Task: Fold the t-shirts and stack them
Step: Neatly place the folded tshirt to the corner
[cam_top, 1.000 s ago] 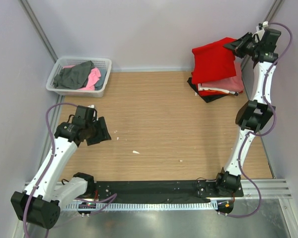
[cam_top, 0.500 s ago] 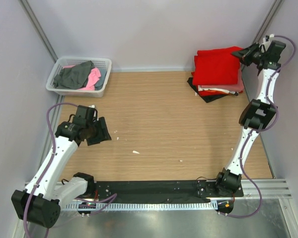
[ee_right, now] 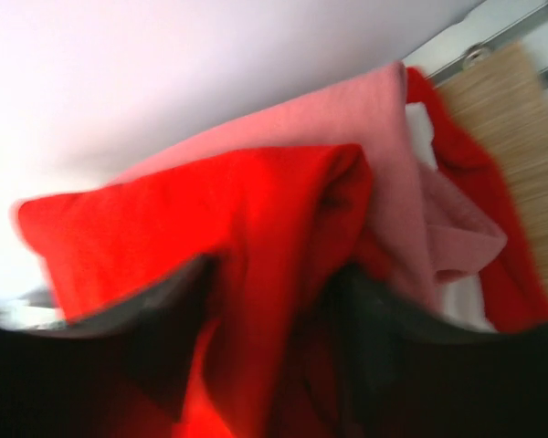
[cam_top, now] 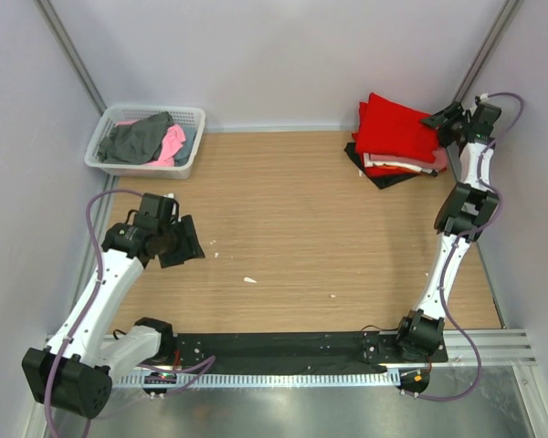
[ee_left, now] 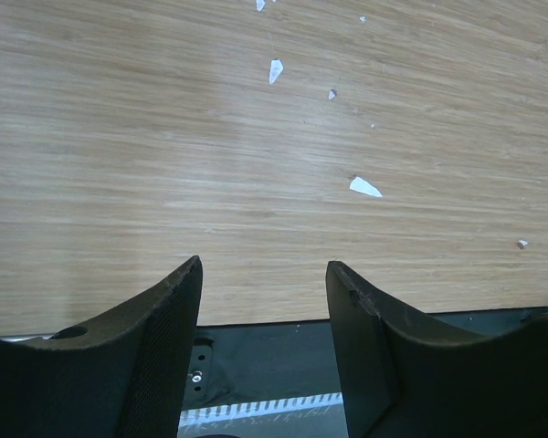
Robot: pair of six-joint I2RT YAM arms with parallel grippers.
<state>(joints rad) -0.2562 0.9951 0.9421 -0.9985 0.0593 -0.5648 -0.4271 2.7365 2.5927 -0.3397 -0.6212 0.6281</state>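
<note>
My left gripper point(ee_left: 265, 269) hangs over the bare wooden bench point(ee_left: 119, 137), jaws moderately wide with nothing between them. A few small white scraps point(ee_left: 365, 187) lie on the boards just ahead of it. Beyond that gripper, toward the back wall, the white plastic lattice basket point(cam_top: 142, 169) holds a crumpled grey t-shirt point(cam_top: 137, 139) and a pink t-shirt point(cam_top: 172, 144). In the far right corner my right gripper point(cam_top: 436, 121) sits at the right edge of the folded stack. The bright red t-shirt point(cam_top: 397, 123) lies on top, a salmon-pink t-shirt point(ee_right: 384, 137) and a red layer lie under it, and a black t-shirt point(cam_top: 373, 173) is at the bottom. In the wrist view its fingers point(ee_right: 374, 365) stand apart with a fold of the bright red t-shirt between them. They are opening to release it.
</note>
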